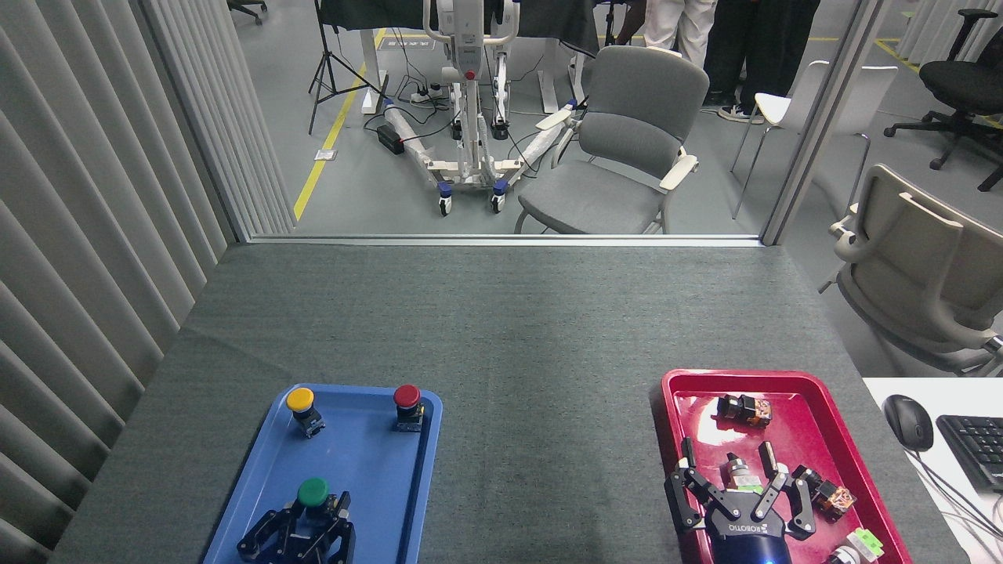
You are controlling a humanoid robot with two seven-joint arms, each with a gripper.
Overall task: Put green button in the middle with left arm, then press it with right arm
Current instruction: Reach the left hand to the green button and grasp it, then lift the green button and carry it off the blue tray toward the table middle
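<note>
Green button (313, 492) low in the blue tray (368, 470), lower left of the frame, with the left gripper (312, 518) narrowed around its black body, fingers touching or nearly so. Right gripper (733, 482) spread wide, holding nothing, above the red tray (791, 388) at lower right. Bare grey desk (541, 439) between the trays.

Look at the blue tray (258, 478) at your left: a yellow button (301, 402) and a red button (407, 397) stand at its far end. Right, the red tray (831, 439) holds small switch parts. Beyond the tabletop (501, 329) sits a grey chair (619, 149).
</note>
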